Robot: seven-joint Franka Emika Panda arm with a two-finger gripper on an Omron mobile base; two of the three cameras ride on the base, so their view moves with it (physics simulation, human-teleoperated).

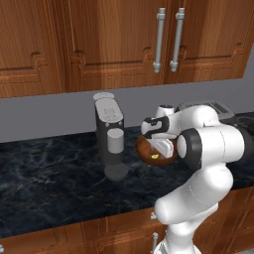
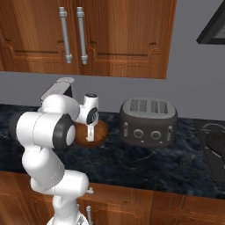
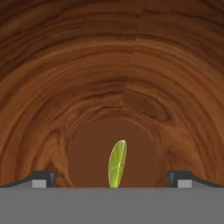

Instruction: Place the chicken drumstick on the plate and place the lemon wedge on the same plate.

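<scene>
Dark marble counter [image 1: 49, 168] below wooden cabinets carries a brown bowl [image 2: 100, 132] with the lemon wedge [image 3: 117, 164] standing on edge at its bottom, the gripper [image 3: 112, 178] lowered into it, jaws spread wide and empty either side, evidently positioned to grasp.

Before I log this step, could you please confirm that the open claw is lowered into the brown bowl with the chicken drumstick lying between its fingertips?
Not quite: it is the lemon wedge, not the drumstick, that lies between the fingertips of the open claw inside the brown bowl. The hand view shows this; the left base view also shows a yellow-green piece in the bowl.
</scene>
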